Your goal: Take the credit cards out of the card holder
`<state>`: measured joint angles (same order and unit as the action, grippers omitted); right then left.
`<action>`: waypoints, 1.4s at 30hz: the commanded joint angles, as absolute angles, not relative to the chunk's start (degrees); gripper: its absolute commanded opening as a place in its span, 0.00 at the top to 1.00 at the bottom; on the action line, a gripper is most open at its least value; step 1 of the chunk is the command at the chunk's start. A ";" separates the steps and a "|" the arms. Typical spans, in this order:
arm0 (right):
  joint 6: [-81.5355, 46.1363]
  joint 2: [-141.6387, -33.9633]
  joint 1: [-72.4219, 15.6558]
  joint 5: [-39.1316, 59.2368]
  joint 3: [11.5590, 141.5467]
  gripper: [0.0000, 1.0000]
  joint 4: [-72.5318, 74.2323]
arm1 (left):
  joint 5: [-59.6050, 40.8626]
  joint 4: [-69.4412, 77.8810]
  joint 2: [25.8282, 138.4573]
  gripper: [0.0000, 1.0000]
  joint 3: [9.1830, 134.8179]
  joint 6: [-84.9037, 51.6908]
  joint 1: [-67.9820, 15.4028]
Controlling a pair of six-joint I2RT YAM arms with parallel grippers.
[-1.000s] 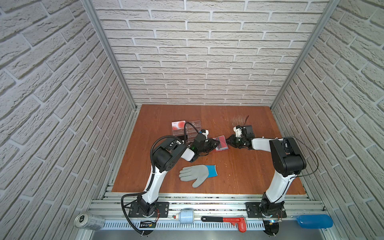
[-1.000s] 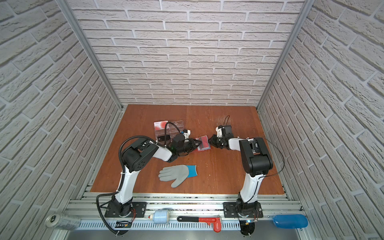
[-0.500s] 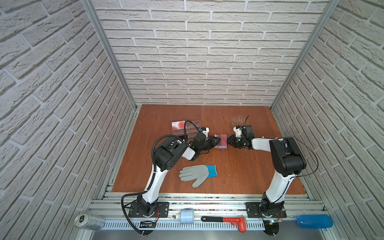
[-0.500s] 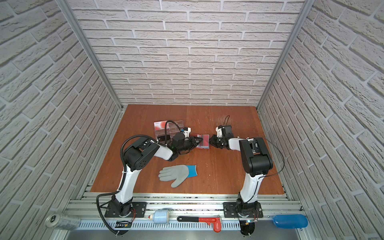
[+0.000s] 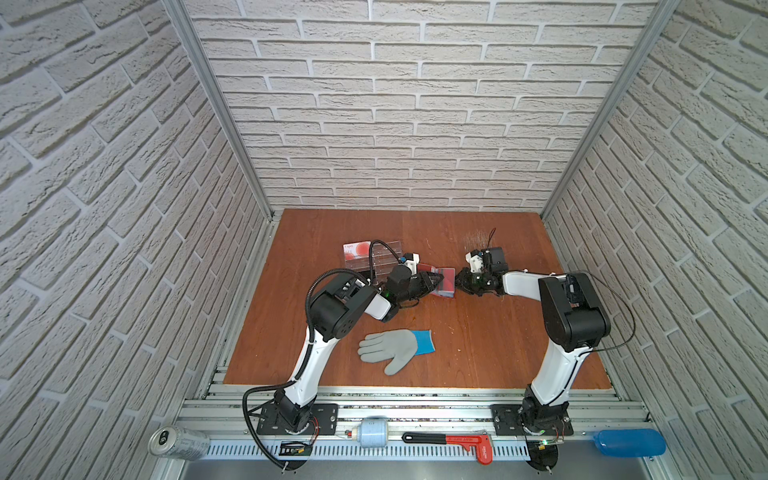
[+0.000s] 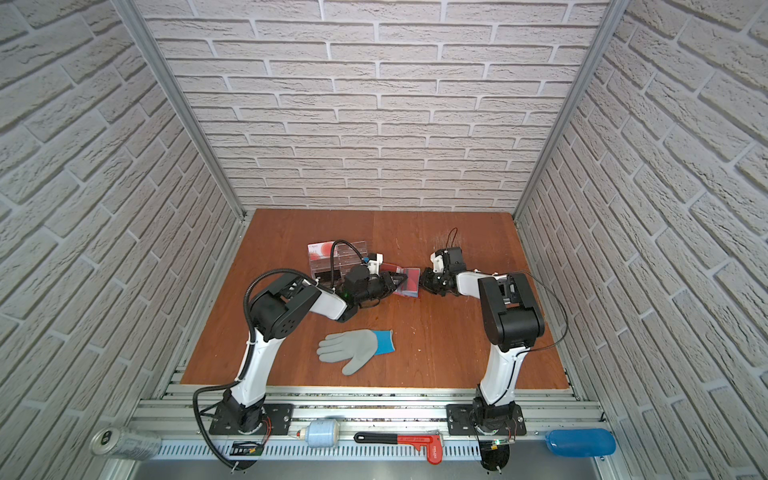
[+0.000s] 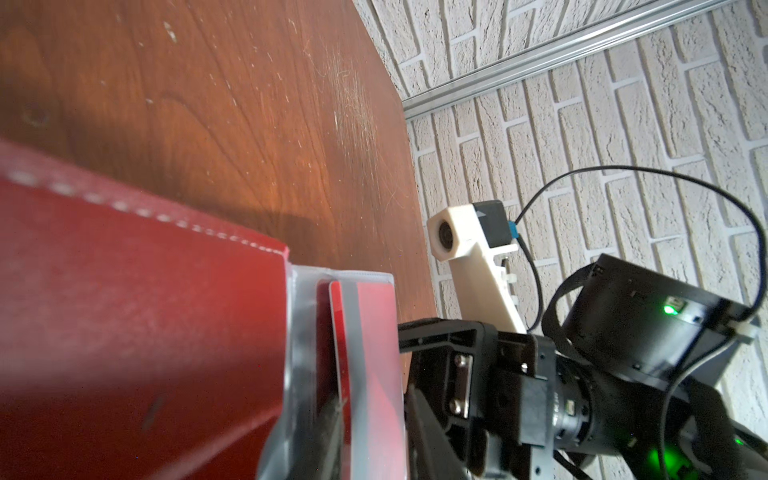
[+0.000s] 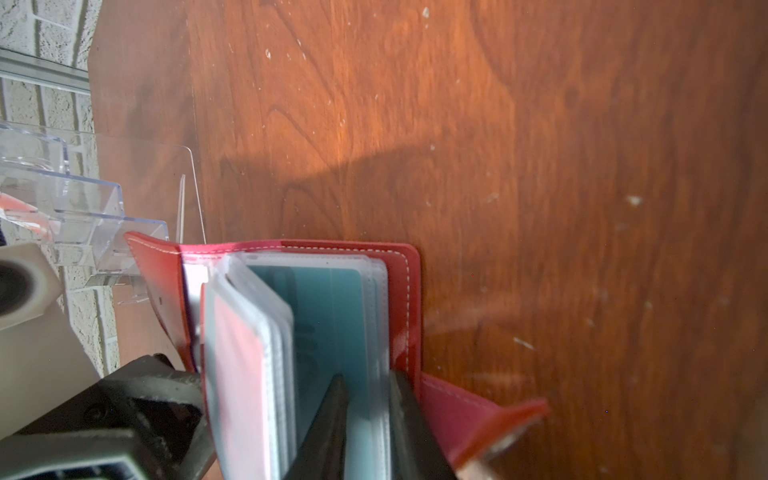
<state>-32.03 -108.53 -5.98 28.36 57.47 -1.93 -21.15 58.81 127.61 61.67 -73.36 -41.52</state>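
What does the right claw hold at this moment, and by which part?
The right claw pinches the card holder by the open edge of its clear sleeves, with the light blue card inside them.

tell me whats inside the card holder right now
Inside the card holder, clear sleeves hold a light blue card and a red card. Sleeves behind those are covered, so any other cards cannot be seen.
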 commanded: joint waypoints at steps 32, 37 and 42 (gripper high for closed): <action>-27.99 -102.76 -5.45 21.99 54.58 0.48 -19.77 | -23.70 68.64 128.04 0.72 58.62 -74.00 -43.07; -27.89 -101.69 -5.18 21.00 54.68 0.46 -20.81 | -23.70 68.97 128.41 0.72 58.71 -74.08 -43.07; -27.37 -100.92 -5.17 18.71 54.85 0.41 -22.62 | -23.91 69.13 129.07 0.72 59.41 -74.44 -43.09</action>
